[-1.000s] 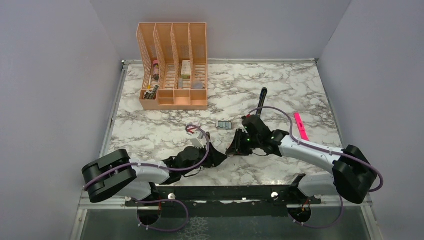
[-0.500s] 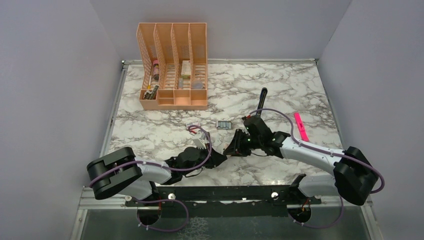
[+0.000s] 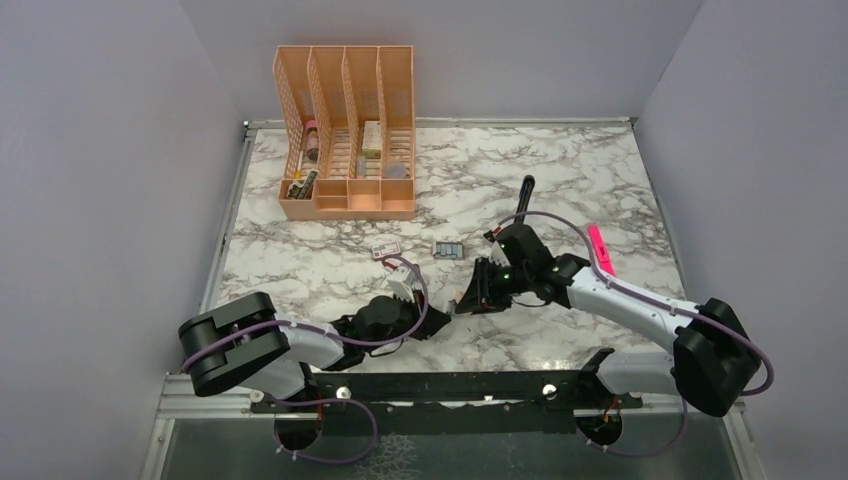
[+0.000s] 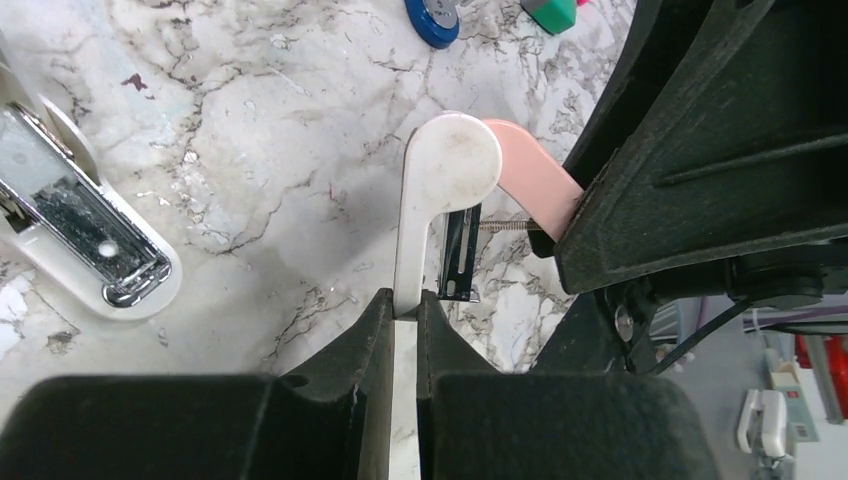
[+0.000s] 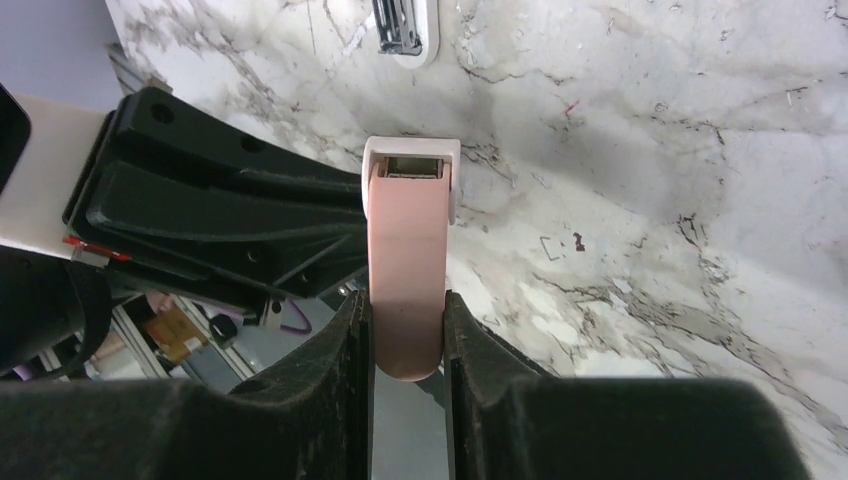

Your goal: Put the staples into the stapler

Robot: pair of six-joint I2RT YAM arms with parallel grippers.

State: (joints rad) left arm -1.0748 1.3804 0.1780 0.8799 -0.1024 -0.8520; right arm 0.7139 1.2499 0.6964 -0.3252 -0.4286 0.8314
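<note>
Okay, on my overhead feed both arms reach in toward each other over the near middle of the counter (image 3: 560, 170), and they meet on one small object. My left wrist camera shows the left fingers (image 4: 350, 360) clenched on a thin white arm with a rounded end. My right wrist camera shows the right fingers (image 5: 350, 350) clenched on the sides of a pink body with a white cap at its tip. The two parts belong together. They make up a pink-and-white stapler (image 4: 440, 170), spread apart, with a thin spring and a small black slider bridging the gap between the white arm and the pink one. So the stapler is gripped from both sides, over the marble, between the tips of the two arms. I cannot tell whether any part of it touches the surface.

The staples (image 3: 385, 249), a small reddish-pink box with a pale label, lie on the counter beyond the left arm, apart from both sets of fingers. A little teal block (image 3: 448, 249) sits near the box, to its right. Close by the left fingers lies a white oval piece (image 4: 90, 235) with a chrome channel in it. A slim dark item (image 3: 524, 195) rests beyond the right arm, with a bright-pink highlighter (image 3: 601, 252) further right. A peach desk organizer (image 3: 345, 212) stands at the back left.
</note>
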